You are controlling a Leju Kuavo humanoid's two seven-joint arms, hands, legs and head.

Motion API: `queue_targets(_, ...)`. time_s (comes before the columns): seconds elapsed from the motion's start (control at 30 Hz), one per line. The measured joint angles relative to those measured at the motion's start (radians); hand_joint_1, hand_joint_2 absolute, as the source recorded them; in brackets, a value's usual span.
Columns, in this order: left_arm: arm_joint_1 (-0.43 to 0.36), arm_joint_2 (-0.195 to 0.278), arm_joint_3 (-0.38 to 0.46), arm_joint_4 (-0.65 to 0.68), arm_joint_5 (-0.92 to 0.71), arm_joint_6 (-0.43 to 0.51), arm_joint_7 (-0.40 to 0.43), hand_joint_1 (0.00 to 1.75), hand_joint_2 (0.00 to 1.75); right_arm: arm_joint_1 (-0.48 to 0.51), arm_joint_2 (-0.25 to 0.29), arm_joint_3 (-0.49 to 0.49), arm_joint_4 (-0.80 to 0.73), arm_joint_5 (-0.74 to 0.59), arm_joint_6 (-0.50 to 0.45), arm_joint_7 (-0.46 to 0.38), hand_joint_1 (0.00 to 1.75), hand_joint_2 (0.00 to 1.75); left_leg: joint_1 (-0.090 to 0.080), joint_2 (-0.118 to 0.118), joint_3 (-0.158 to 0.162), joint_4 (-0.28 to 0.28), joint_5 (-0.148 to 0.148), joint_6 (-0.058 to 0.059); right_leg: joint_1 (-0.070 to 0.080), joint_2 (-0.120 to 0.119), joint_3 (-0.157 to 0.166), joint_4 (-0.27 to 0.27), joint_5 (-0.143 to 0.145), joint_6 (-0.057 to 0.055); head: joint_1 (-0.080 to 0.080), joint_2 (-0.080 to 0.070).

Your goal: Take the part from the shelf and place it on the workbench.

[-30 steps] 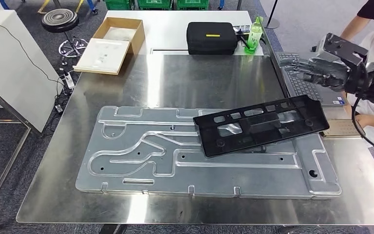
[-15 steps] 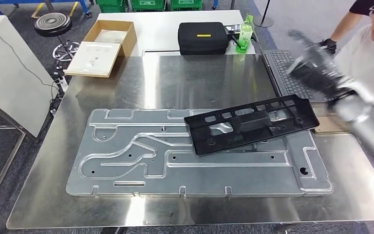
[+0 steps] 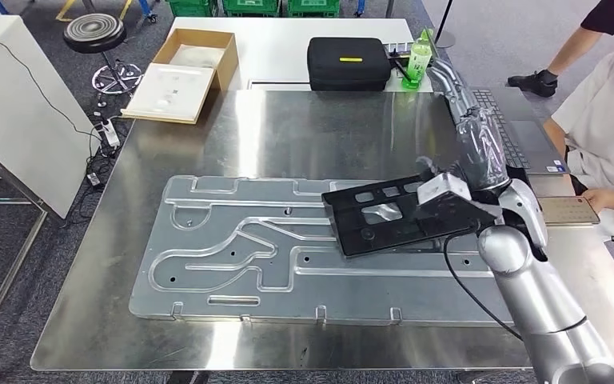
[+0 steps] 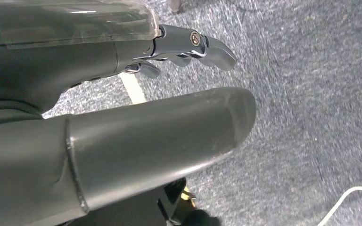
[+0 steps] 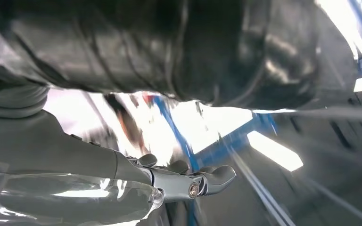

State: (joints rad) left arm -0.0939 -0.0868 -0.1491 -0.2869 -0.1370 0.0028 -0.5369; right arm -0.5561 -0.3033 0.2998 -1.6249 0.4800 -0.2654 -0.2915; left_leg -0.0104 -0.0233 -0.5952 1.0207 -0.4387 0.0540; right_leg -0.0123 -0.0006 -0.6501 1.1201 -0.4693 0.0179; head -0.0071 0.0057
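Lying flat on the workbench (image 3: 344,128), the black part (image 3: 404,216) rests across the far right corner of the big grooved metal plate (image 3: 232,248), its near edge tipped at a slant. My right arm (image 3: 540,296) comes in from below and crosses the part's right end, so that end is covered. My right hand (image 3: 468,120) reaches out past the part's far edge, above the bench's right side beside a laptop (image 3: 528,140); it looks stretched and smeared there, and I cannot tell how far its fingers are parted or whether they touch anything. My right wrist view is blurred, showing fingers (image 5: 207,181) extended with nothing clear between them. My left hand (image 4: 169,52) hangs over grey carpet (image 4: 311,117), fingers out, holding nothing. Bare steel lies along the bench's left and near edges. A seated person (image 3: 604,120) is cut off at the right edge. Behind the bench stand a black case (image 3: 348,62) and a green bottle (image 3: 417,58).
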Motion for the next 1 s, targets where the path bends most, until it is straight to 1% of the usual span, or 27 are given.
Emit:
queue_targets(0.03,0.0,0.0,0.0,0.0,-0.001,0.0,0.0,0.0,0.0,0.017,0.013,-0.004,-0.022,0.053,-0.028,-0.003,0.0,0.0,-0.002,0.0,0.0,0.002,-0.002,-0.003,0.004,-0.001,0.024,-0.049,0.014,-0.005,0.0,0.0)
queue_targets(0.07,0.001,-0.001,-0.001,0.0,-0.004,0.001,0.0,0.0,0.0,0.036,0.026,-0.006,-0.044,0.097,-0.054,-0.006,0.0,0.0,-0.003,0.0,-0.001,0.003,-0.004,-0.007,0.007,-0.001,0.037,-0.076,0.018,-0.009,0.0,0.0)
queue_targets(0.1,0.001,-0.001,-0.001,0.0,-0.006,0.002,-0.001,0.0,0.0,0.054,0.037,-0.006,-0.063,0.13,-0.077,-0.009,0.0,0.0,-0.003,0.0,-0.001,0.003,-0.005,-0.012,0.01,-0.001,0.04,-0.084,0.016,-0.011,0.0,0.0)
queue_targets(0.17,0.001,-0.001,-0.002,0.0,-0.011,0.003,-0.001,0.0,0.0,0.085,0.058,-0.007,-0.097,0.176,-0.116,-0.017,0.0,0.0,-0.004,0.0,-0.001,0.007,-0.01,-0.022,0.005,-0.003,0.043,-0.09,0.02,-0.018,0.0,0.0)
queue_targets(0.2,0.001,0.0,-0.003,0.0,-0.012,0.004,0.0,0.0,0.0,0.096,0.067,-0.007,-0.111,0.192,-0.132,-0.021,0.0,0.0,-0.003,0.002,-0.007,0.022,-0.023,-0.027,0.002,-0.006,0.046,-0.095,0.022,-0.023,-0.001,0.0)
queue_targets(0.23,0.0,0.0,-0.003,0.0,-0.013,0.004,0.0,0.0,0.0,0.103,0.075,-0.007,-0.124,0.207,-0.146,-0.024,0.0,0.0,-0.002,0.003,-0.022,0.057,-0.045,-0.034,-0.001,-0.01,0.048,-0.099,0.024,-0.027,-0.002,0.0)
queue_targets(0.3,0.0,0.001,-0.005,0.0,-0.014,0.004,0.001,0.0,0.0,0.115,0.087,-0.007,-0.143,0.226,-0.163,-0.027,0.0,0.0,0.008,0.007,-0.075,0.172,-0.105,-0.046,-0.002,-0.019,0.049,-0.1,0.024,-0.032,-0.002,0.0)
queue_targets(0.33,-0.001,0.002,-0.006,0.0,-0.014,0.004,0.001,0.0,0.0,0.12,0.091,-0.007,-0.15,0.232,-0.165,-0.027,0.0,0.0,0.013,0.008,-0.104,0.229,-0.126,-0.052,-0.002,-0.025,0.049,-0.1,0.023,-0.033,-0.002,0.0)
queue_targets(0.37,-0.001,0.002,-0.007,0.0,-0.015,0.004,0.001,0.0,0.0,0.125,0.094,-0.007,-0.155,0.236,-0.166,-0.027,0.0,0.0,0.018,0.009,-0.121,0.262,-0.131,-0.057,-0.003,-0.03,0.049,-0.099,0.022,-0.033,-0.002,0.0)
queue_targets(0.4,-0.001,0.002,-0.007,0.0,-0.015,0.004,0.001,0.0,0.0,0.127,0.096,-0.007,-0.159,0.239,-0.166,-0.027,0.0,0.0,0.022,0.013,-0.122,0.261,-0.117,-0.062,-0.004,-0.037,0.049,-0.098,0.021,-0.032,-0.002,0.0)
queue_targets(0.43,-0.002,0.003,-0.007,0.0,-0.016,0.004,0.001,0.0,0.0,0.128,0.097,-0.007,-0.164,0.243,-0.165,-0.027,0.0,0.0,0.027,0.02,-0.104,0.221,-0.088,-0.066,-0.006,-0.043,0.05,-0.096,0.019,-0.029,-0.002,0.0)
queue_targets(0.47,-0.004,0.003,-0.008,0.0,-0.016,0.003,0.001,0.0,0.0,0.127,0.098,-0.007,-0.168,0.245,-0.165,-0.027,0.0,0.0,0.031,0.036,-0.074,0.157,-0.053,-0.069,-0.008,-0.049,0.051,-0.093,0.016,-0.024,-0.002,0.0)
queue_targets(0.5,-0.007,0.002,-0.008,0.0,-0.016,0.002,0.001,0.0,0.0,0.125,0.098,-0.008,-0.172,0.247,-0.163,-0.026,0.0,0.0,0.029,0.057,-0.044,0.095,-0.029,-0.071,-0.008,-0.056,0.052,-0.088,0.012,-0.018,-0.003,0.0)
queue_targets(0.53,-0.011,0.002,-0.009,0.0,-0.016,0.001,0.001,0.0,0.0,0.122,0.098,-0.009,-0.176,0.25,-0.161,-0.025,0.0,0.0,0.027,0.072,-0.023,0.049,-0.014,-0.067,-0.006,-0.062,0.052,-0.084,0.009,-0.012,-0.002,0.0)
queue_targets(0.57,-0.015,0.001,-0.01,0.0,-0.016,0.0,0.001,0.0,0.0,0.118,0.099,-0.01,-0.179,0.252,-0.159,-0.024,0.0,0.0,0.024,0.081,-0.013,0.025,-0.01,-0.061,-0.004,-0.069,0.053,-0.082,0.007,-0.006,-0.002,0.0)
queue_targets(0.6,-0.018,0.0,-0.01,0.0,-0.016,-0.001,0.0,0.0,0.0,0.114,0.099,-0.011,-0.181,0.255,-0.156,-0.023,0.0,0.0,0.019,0.079,-0.013,0.021,-0.013,-0.052,-0.002,-0.076,0.054,-0.081,0.006,-0.001,-0.001,0.0)
queue_targets(0.63,-0.02,0.001,-0.011,0.0,-0.016,-0.001,0.0,0.0,0.0,0.111,0.1,-0.012,-0.183,0.257,-0.152,-0.022,0.0,0.0,0.019,0.067,-0.014,0.02,-0.01,-0.041,-0.003,-0.085,0.057,-0.083,0.005,0.004,-0.001,0.0)
queue_targets(0.67,-0.02,0.001,-0.011,0.0,-0.016,-0.002,0.0,0.0,0.0,0.107,0.1,-0.012,-0.184,0.259,-0.149,-0.021,0.0,0.0,0.019,0.057,-0.013,0.017,-0.008,-0.033,-0.005,-0.084,0.059,-0.08,0.001,0.01,-0.001,0.0)
queue_targets(0.7,-0.021,0.001,-0.012,0.0,-0.016,-0.002,0.0,0.0,0.0,0.104,0.1,-0.012,-0.187,0.26,-0.147,-0.02,0.0,0.0,0.018,0.047,-0.012,0.015,-0.005,-0.025,-0.009,-0.073,0.056,-0.067,-0.012,0.014,-0.001,0.0)
queue_targets(0.73,-0.022,0.001,-0.012,0.0,-0.016,-0.002,0.0,0.0,0.0,0.102,0.1,-0.012,-0.188,0.26,-0.146,-0.02,0.0,0.0,0.019,0.038,-0.011,0.012,-0.001,-0.017,-0.011,-0.055,0.044,-0.036,-0.034,0.017,-0.001,0.0)
queue_targets(0.8,-0.026,0.0,-0.013,0.0,-0.016,-0.002,0.0,0.0,0.0,0.099,0.099,-0.013,-0.19,0.26,-0.146,-0.019,0.0,0.0,0.017,0.018,-0.013,0.011,0.002,-0.008,-0.01,-0.017,-0.011,0.08,-0.096,0.016,-0.001,0.0)
queue_targets(0.83,-0.026,-0.001,-0.014,0.0,-0.016,-0.002,0.0,0.0,0.0,0.099,0.099,-0.014,-0.19,0.26,-0.146,-0.019,0.0,0.0,0.015,0.008,-0.013,0.011,0.003,-0.005,-0.009,-0.01,-0.042,0.141,-0.119,0.014,0.0,0.0)
queue_targets(0.87,-0.026,-0.001,-0.014,0.0,-0.017,-0.002,0.0,0.0,0.0,0.099,0.099,-0.014,-0.19,0.26,-0.145,-0.018,0.0,0.0,0.012,-0.004,-0.014,0.011,0.004,-0.003,-0.007,-0.005,-0.063,0.18,-0.126,0.011,-0.001,0.0)
queue_targets(0.9,-0.026,-0.001,-0.015,0.0,-0.017,-0.003,0.0,0.0,0.0,0.099,0.099,-0.014,-0.19,0.261,-0.144,-0.018,0.0,0.0,0.008,-0.016,-0.014,0.011,0.004,-0.002,-0.005,-0.002,-0.068,0.183,-0.112,0.007,-0.001,0.0)
queue_targets(0.93,-0.026,-0.001,-0.015,0.0,-0.017,-0.004,0.0,0.0,0.0,0.097,0.099,-0.014,-0.19,0.261,-0.143,-0.017,0.0,0.0,0.006,-0.029,-0.013,0.011,0.005,-0.001,-0.002,0.002,-0.055,0.151,-0.083,0.001,-0.001,0.0)
queue_targets(0.97,-0.026,-0.002,-0.015,0.0,-0.017,-0.004,0.0,0.0,0.0,0.094,0.099,-0.014,-0.19,0.261,-0.142,-0.015,0.0,0.0,0.004,-0.041,-0.013,0.012,0.005,-0.001,0.001,0.013,-0.027,0.089,-0.045,-0.007,-0.001,0.0)
queue_targets(1.0,-0.028,-0.003,-0.016,0.0,-0.017,-0.005,0.0,0.0,0.0,0.09,0.099,-0.014,-0.19,0.262,-0.142,-0.014,0.0,0.0,0.002,-0.052,-0.013,0.012,0.005,-0.002,0.003,0.035,0.003,0.024,-0.017,-0.016,-0.001,0.0)
